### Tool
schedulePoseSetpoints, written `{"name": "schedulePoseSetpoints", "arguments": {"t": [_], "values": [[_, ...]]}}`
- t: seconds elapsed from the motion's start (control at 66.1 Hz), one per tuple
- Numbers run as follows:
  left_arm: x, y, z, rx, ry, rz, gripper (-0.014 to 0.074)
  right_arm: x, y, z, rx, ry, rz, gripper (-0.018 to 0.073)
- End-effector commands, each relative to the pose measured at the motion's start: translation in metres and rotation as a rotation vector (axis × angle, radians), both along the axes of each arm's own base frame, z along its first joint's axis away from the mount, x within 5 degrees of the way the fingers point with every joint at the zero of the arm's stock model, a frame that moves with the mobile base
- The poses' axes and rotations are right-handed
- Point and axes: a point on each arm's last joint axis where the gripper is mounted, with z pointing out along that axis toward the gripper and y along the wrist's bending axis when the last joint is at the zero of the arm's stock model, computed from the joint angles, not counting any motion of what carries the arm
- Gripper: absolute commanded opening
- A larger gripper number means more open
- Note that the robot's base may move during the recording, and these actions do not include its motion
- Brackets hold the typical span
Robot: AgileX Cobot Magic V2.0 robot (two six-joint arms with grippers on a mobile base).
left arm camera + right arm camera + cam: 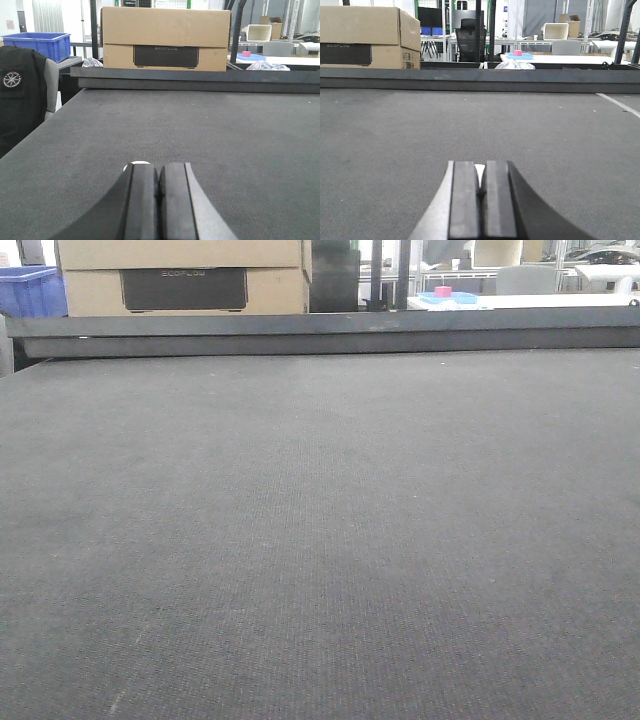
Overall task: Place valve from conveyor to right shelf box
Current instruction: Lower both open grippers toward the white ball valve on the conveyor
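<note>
The left hand [159, 171] is closed, its two dark pads pressed flat together with nothing between them. It hangs low over the belt [200, 135], pointing along it. A small white bit peeks out just behind the pads; I cannot tell what it is. The right hand [480, 172] is in the same state: pads together, empty, low over the belt, with a sliver of white in the seam near the tips.

Beyond both hands the belt runs wide, flat and bare to the rail [320, 335] at its far edge. No valve shows in any view, so it is either not yet in reach or outside the frames. The shelf box is not in view either.

Past the rail stand a carton [165, 37], a blue crate [37, 44] and, to the left, a chair with a black garment [17, 95] over it. A pink block [518, 52] sits on a far bench.

A valve is likely stiff, fairly heavy for its size and awkwardly shaped, perhaps smooth metal that could slip. I would judge the safest hold to be across the body or a flat-sided neck, near its middle. The handle may turn under the pads. The right hand must open first.
</note>
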Motion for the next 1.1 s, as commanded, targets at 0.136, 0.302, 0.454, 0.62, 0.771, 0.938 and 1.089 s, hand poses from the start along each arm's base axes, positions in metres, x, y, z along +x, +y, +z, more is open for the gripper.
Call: {"name": "schedulePoseSetpoints", "arguments": {"t": [0.136, 0.302, 0.454, 0.62, 0.771, 0.938, 1.089], "values": [[-0.001, 0.000, 0.003, -0.012, -0.026, 0.004, -0.0111, -0.001, 0.000, 0.002, -0.003, -0.027, 0.000, -0.0162], [-0.001, 0.000, 0.003, -0.012, -0.026, 0.004, -0.0111, -0.001, 0.000, 0.002, -0.003, -0.027, 0.000, -0.0162], [-0.001, 0.000, 0.003, -0.011, -0.028, 0.005, -0.0111, -0.001, 0.000, 0.002, -0.003, -0.027, 0.000, -0.0162], [-0.001, 0.000, 0.003, -0.011, -0.028, 0.005, -0.0111, -0.001, 0.000, 0.002, -0.003, -0.027, 0.000, -0.0162], [-0.001, 0.000, 0.005, -0.011, -0.054, 0.005, -0.0111, -0.001, 0.000, 0.003, -0.004, -0.037, -0.001, -0.0162], [-0.004, 0.000, 0.022, -0.002, -0.193, 0.007, -0.0111, -0.002, 0.000, 0.012, -0.007, -0.069, -0.002, -0.0162], [-0.016, 0.000, 0.058, -0.001, -0.076, 0.003, -0.0111, -0.015, 0.003, 0.055, -0.010, -0.062, 0.020, -0.0162]]}}
